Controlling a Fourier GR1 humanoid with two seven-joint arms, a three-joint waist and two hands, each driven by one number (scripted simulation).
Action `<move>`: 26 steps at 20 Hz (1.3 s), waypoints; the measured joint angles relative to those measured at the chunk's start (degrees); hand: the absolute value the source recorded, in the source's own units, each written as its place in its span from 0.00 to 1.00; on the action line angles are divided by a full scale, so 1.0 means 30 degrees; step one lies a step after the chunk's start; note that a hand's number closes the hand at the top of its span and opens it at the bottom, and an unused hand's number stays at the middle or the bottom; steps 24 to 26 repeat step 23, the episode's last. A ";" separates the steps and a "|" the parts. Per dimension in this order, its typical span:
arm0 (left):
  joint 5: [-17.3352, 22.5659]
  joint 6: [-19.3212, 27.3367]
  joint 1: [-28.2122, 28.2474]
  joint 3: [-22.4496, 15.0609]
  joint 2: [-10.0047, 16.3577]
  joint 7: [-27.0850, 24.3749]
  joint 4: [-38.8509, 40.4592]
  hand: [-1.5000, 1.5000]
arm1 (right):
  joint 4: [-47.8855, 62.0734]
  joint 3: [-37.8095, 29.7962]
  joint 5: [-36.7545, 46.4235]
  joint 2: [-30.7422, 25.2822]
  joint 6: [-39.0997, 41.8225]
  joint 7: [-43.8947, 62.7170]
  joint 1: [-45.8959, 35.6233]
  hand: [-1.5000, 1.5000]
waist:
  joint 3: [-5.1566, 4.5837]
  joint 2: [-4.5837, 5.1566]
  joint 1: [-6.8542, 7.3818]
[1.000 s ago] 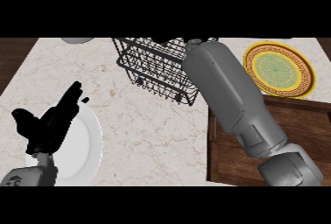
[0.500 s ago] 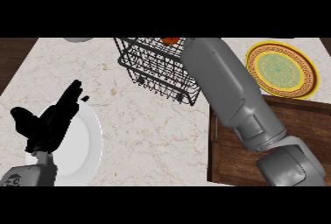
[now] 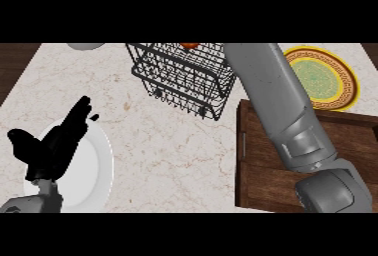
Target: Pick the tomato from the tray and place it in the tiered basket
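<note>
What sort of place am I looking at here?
Probably a kitchen: a pale marbled counter with a black wire basket standing on it, a white plate, a yellow patterned plate and a wooden tray.

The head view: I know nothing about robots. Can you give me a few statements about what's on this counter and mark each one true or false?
1. The basket is made of black wire. True.
2. The tomato lies in the middle of the wooden tray. False: a red bit, probably the tomato, shows at the basket's far rim, and none shows on the visible part of the tray.
3. The left hand is curled round a cup. False: it is open and holds nothing, resting above a white plate.
4. A yellow-rimmed plate lies to the right of the right forearm. True.
</note>
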 measured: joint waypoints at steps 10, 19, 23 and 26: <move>0.0101 0.0094 0.0328 0.0493 0.0110 0.0142 -0.0253 0.50 | -0.4198 -0.1594 -0.1743 -0.2408 -0.0293 0.0071 0.2451 0.00 | -0.0005 -0.0192 -0.0627; 0.0024 0.0023 0.0576 0.0663 0.0040 -0.0183 -0.0063 0.50 | -0.9983 -0.2610 -0.3557 -0.6262 0.3125 0.1506 0.7162 0.00 | -0.0011 -0.0227 -0.0847; -0.0257 0.0206 0.0627 0.0449 -0.0219 -0.0143 -0.0216 0.50 | -1.2250 -0.3198 -0.4555 -0.7765 0.4680 0.2222 0.9081 0.00 | -0.0013 -0.0191 -0.0732; -0.0257 0.0206 0.0627 0.0449 -0.0219 -0.0143 -0.0216 0.50 | -1.2250 -0.3198 -0.4555 -0.7765 0.4680 0.2222 0.9081 0.00 | -0.0013 -0.0191 -0.0732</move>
